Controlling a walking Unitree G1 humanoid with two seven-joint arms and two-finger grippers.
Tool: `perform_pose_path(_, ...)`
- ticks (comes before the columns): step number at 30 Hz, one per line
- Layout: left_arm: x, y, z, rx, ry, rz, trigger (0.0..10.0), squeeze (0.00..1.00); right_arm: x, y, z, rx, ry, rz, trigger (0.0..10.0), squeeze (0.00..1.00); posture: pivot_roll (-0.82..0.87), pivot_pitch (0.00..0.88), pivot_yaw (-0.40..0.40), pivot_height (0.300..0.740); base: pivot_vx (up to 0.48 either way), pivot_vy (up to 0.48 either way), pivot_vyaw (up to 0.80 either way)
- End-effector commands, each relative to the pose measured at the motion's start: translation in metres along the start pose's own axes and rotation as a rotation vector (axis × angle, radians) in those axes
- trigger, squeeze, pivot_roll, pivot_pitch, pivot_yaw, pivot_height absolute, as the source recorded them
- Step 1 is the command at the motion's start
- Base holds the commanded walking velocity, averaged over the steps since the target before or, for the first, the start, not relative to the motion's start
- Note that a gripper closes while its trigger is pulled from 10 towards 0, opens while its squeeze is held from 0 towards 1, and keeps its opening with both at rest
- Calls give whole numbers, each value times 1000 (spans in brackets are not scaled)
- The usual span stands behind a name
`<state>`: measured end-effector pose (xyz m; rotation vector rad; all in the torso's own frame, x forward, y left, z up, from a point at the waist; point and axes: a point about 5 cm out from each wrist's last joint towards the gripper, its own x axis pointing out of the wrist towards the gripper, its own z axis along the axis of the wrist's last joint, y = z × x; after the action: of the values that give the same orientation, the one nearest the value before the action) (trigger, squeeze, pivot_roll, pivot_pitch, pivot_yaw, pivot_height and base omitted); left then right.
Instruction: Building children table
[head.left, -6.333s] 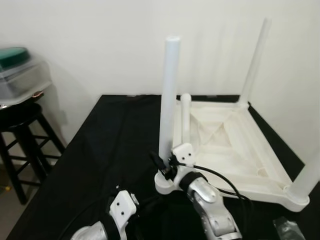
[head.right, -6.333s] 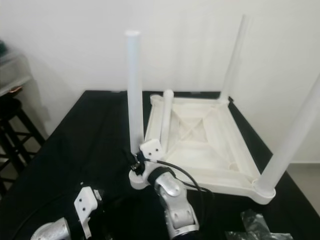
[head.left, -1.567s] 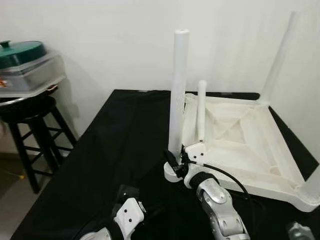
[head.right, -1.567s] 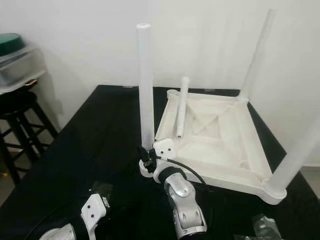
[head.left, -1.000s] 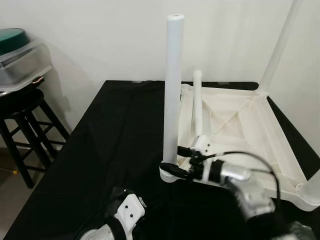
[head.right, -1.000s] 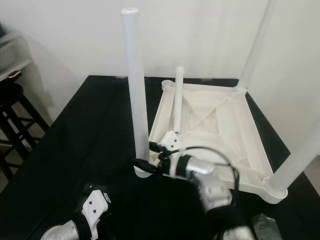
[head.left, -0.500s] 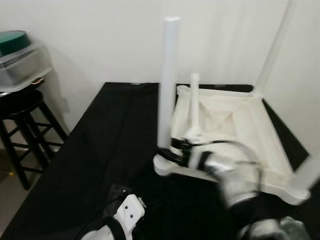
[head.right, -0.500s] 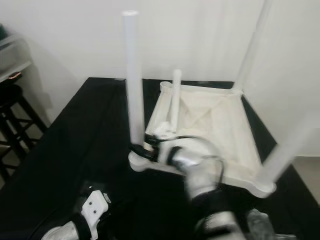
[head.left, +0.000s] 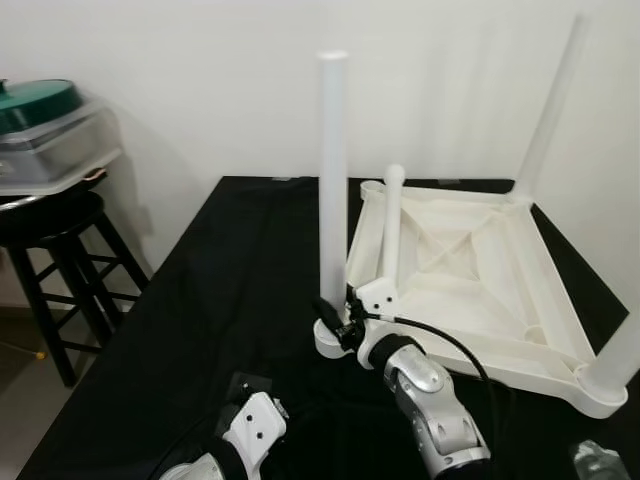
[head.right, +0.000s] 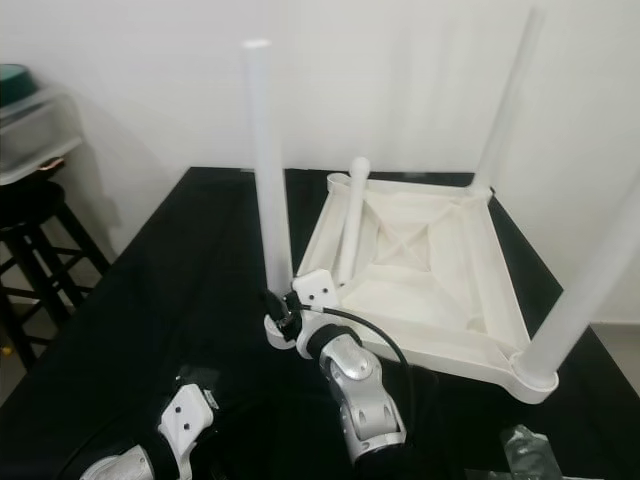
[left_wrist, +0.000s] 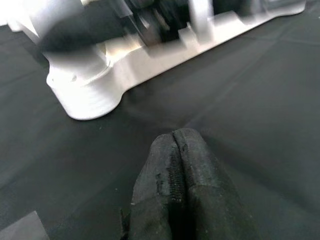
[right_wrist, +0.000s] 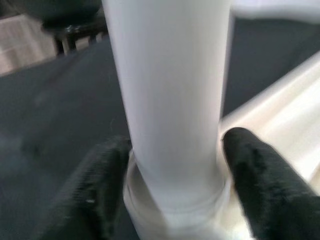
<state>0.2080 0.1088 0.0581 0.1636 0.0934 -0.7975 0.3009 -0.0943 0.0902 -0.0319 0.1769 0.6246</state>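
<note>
Looking through the head camera, you see the white plastic children's table top (head.left: 470, 270) lying upside down on the black cloth-covered table (head.left: 220, 300), so its corner sockets face up to take legs. The right gripper (head.left: 335, 322) sits at the near-left corner socket, its two black fingers set either side of the foot of the tall white plastic leg (head.left: 332, 190) standing there. I judge you hold it low so you can press or twist it home. A thinner white leg (head.left: 390, 225) leans loose inside the frame just right of it. Two more legs stand at the far-right (head.left: 545, 110) and near-right (head.left: 620, 350) corners, which leaves the far-left socket open. The left side of the cloth gives you room. Off its left edge a dark wooden stool (head.left: 60, 250) carries a clear plastic box with a green lid (head.left: 45, 130); the wall is close behind.

From the left wrist, the left gripper (left_wrist: 175, 145) has its fingers pressed together on nothing, hovering low over the cloth just short of that corner socket (left_wrist: 85, 90).

From the right wrist, the black fingers (right_wrist: 260, 190) straddle the leg's base right above the socket collar. They lie close against it, though a firm clamp is not certain.
</note>
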Motion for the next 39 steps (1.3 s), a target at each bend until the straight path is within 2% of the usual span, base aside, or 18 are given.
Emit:
perform_pose_path(1, -1, 0, -4, 2, 28, 1, 10000, 0, 4, 5, 9, 16, -25, 69, 10000, 1000, -40, 0, 16, 740, 0, 0, 0)
perform_pose_path(4, 0, 0, -4, 1, 27, 2, 10000, 0, 5, 0, 27, -9, -65, 175, 10000, 1000, -42, 0, 18, 740, 0, 0, 0)
perform_pose_path(5, 0, 0, -4, 3, 27, 1, 10000, 0, 5, -2, 35, -41, -73, 265, 10000, 1000, -42, 0, 19, 740, 0, 0, 0)
perform_pose_path(6, 1, 1, -3, 5, 27, -1, 10000, 0, 5, -5, 43, -38, -69, 356, 10000, 0, -39, 0, 19, 740, 0, 0, 0)
perform_pose_path(9, 2, 1, -3, 6, 27, -3, 10000, 0, 3, -9, 53, -81, -72, 467, 10000, 0, -34, 0, 20, 740, 0, 0, 0)
perform_pose_path(10, 3, 1, -3, 8, 26, -5, 10000, 0, 0, -16, 65, -138, -53, 632, 10000, 0, -33, 0, 21, 740, 0, 0, 0)
perform_pose_path(14, 4, 0, -2, 8, 24, -6, 10000, 0, 0, -26, 74, -176, -44, 712, 10000, 0, -26, 0, 21, 740, 0, 0, 0)
perform_pose_path(18, 5, 0, -2, 10, 25, -7, 10000, 0, 0, -34, 83, -140, -36, 799, 10000, 0, -20, 0, 20, 740, 0, 0, 0)
perform_pose_path(19, 4, -1, -2, 10, 24, -7, 10000, 0, 1, -36, 83, -122, -27, 809, 2549, 0, -15, 0, 18, 740, 0, 0, 0)
perform_pose_path(20, 4, -1, -1, 10, 24, -7, 10000, 0, 1, -37, 83, -102, -24, 824, 0, 0, -14, 0, 19, 740, 0, 0, 0)
perform_pose_path(28, 2, -1, -1, 11, 25, -7, 10000, 0, -5, -37, 71, -71, -28, 832, 0, 0, -19, 0, 25, 740, 0, 0, 0)
perform_pose_path(32, 0, -1, -1, 11, 26, -6, 10000, 0, -13, -35, 49, -88, -30, 682, 0, 0, -22, 0, 13, 740, 0, 0, 0)
perform_pose_path(33, -1, -2, -1, 11, 27, -5, 10000, 0, -14, -31, 39, -69, -25, 578, 0, 0, -21, 0, 9, 740, 0, 0, 0)
perform_pose_path(34, -1, -2, -1, 11, 27, -5, 10000, 0, -14, -31, 39, -69, -25, 578, 0, 0, -21, 0, 9, 740, 0, 0, 0)
perform_pose_path(36, -4, 0, -1, 8, 27, 1, 10000, 0, -3, -22, 8, 17, 30, -63, 0, 0, -32, 0, 16, 740, 0, 0, 0)
perform_pose_path(37, -4, 0, -1, 8, 28, 2, 10000, 0, -10, -11, -10, 33, 93, -213, 0, 0, -32, 0, 16, 740, 0, 0, 0)
perform_pose_path(38, -4, 0, -1, 8, 28, 2, 10000, 0, -10, -11, -10, 33, 93, -213, 0, 0, -32, 0, 16, 740, 0, 0, 0)
perform_pose_path(39, -4, 1, -1, 12, 32, -4, 10000, 0, -15, 9, -26, 53, 134, -208, 0, 0, -45, 0, 35, 740, 0, 0, 0)
